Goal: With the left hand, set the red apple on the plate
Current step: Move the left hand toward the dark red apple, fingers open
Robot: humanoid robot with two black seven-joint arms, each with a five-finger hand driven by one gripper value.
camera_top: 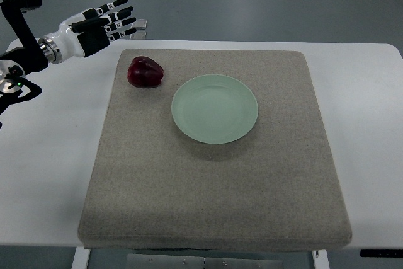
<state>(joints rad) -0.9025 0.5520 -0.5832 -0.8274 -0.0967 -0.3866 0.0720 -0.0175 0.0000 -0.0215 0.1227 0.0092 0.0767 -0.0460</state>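
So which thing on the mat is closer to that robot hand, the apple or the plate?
The apple. It lies near the mat's far left corner, just below the open left hand; the green plate sits farther right, mid-mat.

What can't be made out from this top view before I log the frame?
- Right arm and hand: not in the top view at all.
- Left hand: its arm is cut off by the left edge.
- Red apple: its underside and far side face away from the camera, so contact with the mat is hidden.
- Plate: rim height cannot be judged from this steep look down.
- Table: legs cropped by the bottom edge.
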